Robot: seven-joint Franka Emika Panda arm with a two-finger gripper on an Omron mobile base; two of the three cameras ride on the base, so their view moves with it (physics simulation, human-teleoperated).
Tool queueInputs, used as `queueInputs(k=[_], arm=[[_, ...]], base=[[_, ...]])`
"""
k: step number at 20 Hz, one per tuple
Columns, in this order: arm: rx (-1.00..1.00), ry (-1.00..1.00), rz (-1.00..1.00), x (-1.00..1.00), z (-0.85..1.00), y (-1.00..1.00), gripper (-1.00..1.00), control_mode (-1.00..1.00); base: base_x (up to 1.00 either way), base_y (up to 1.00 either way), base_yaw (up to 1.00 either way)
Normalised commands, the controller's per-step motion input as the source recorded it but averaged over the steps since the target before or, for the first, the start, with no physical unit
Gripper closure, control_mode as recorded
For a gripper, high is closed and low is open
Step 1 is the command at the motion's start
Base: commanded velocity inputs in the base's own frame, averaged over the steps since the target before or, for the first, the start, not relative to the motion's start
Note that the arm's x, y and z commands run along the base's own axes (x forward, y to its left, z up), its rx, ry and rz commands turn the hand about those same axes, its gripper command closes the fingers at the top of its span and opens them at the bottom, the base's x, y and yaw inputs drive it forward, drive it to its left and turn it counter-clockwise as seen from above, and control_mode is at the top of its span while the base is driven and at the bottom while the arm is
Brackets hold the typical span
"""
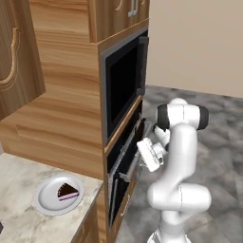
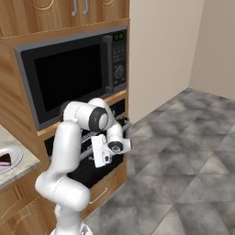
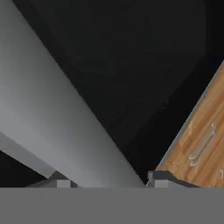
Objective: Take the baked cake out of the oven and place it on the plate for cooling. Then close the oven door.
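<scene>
The baked cake (image 1: pixel 68 192), a small dark wedge with a pink layer, lies on the round pale plate (image 1: pixel 47 199) on the counter at lower left; both also sit at the left edge of the right base view, cake (image 2: pixel 4 160) on plate (image 2: pixel 16 156). The black oven (image 1: pixel 124 159) sits under the larger glass-fronted unit. Its oven door (image 2: pixel 89 170) leans a little out from the front, nearly upright. My gripper (image 3: pixel 111 180) straddles the door's silver bar handle (image 3: pixel 52 113), with the fingers spread wide open.
A big black glass-fronted unit (image 2: pixel 69 75) fills the wooden cabinet above the oven. A wooden drawer front with a small silver pull (image 3: pixel 202 146) sits below the door. Grey tiled floor (image 2: pixel 183 156) lies open to the right.
</scene>
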Motion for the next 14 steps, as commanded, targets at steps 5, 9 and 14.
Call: queueInputs(k=[5,9,14], arm=[[0.6,0.27,0.19,0.24,-0.06,0.69,1.0,-1.0],[0.58,0.28,0.17,0.16,-0.17,0.61,1.0,-1.0],[0.54,0.27,0.16,0.07,-0.16,0.75,1.0,-1.0]], base=[[0.0,0.0,0.0],[0.0,0.0,0.0],[0.0,0.0,0.0]])
